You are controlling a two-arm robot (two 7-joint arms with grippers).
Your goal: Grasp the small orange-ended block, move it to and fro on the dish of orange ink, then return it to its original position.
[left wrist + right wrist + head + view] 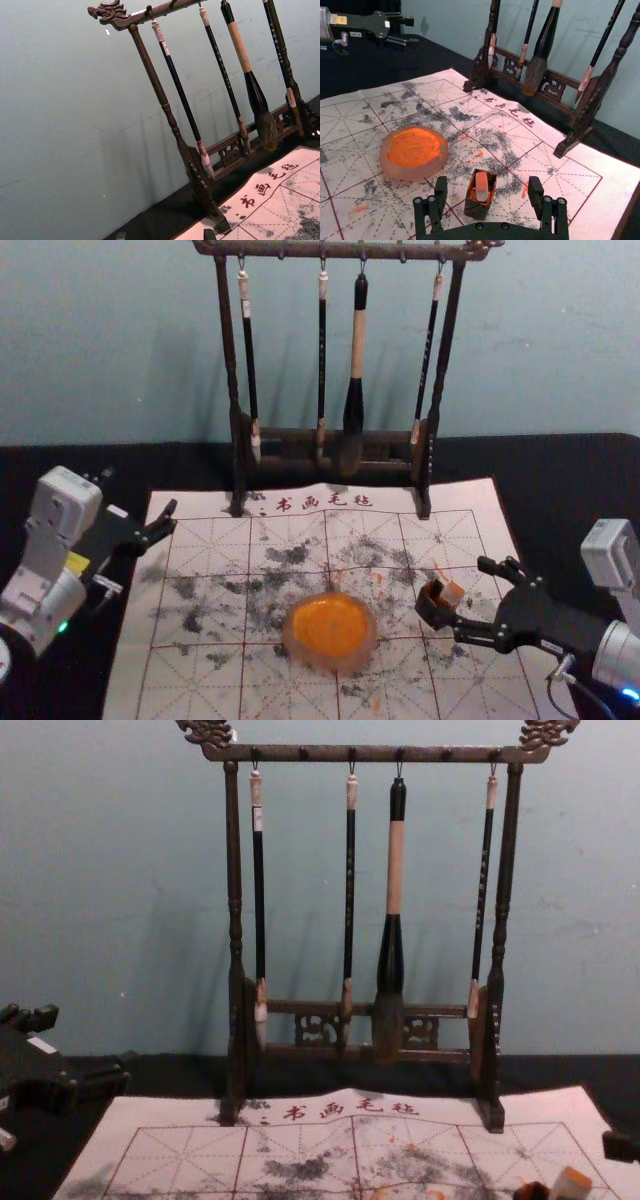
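The block (481, 192) sits at the mouth of a dark box (476, 210), between the spread fingers of the right gripper (487, 187), and neither finger touches it. It looks stiff and light, likely stone or hard plastic, smooth enough to slip where ink has wet it, and its edges might chip if knocked. The pale sides are the place to take hold, a finger on each, below the orange end (481, 178); a low grip could catch the box instead.

The orange end faces mostly up. The long axis seems to rise out of the box at a slant, leaning towards the right gripper's palm; how far it reaches down inside, I cannot tell. To meet the ink, that end would have to be turned downward.

The box stands on the sheet (615, 200), between the same fingers. Off to the robot's left of the right gripper, near it, is the dish (402, 172), with orange ink (415, 147) spread inside. Well beyond both grippers stands the rack (228, 350), hung with brushes (357, 345). The left gripper (172, 517) is idle and empty, parted over the sheet's far left edge, well apart from the dish.
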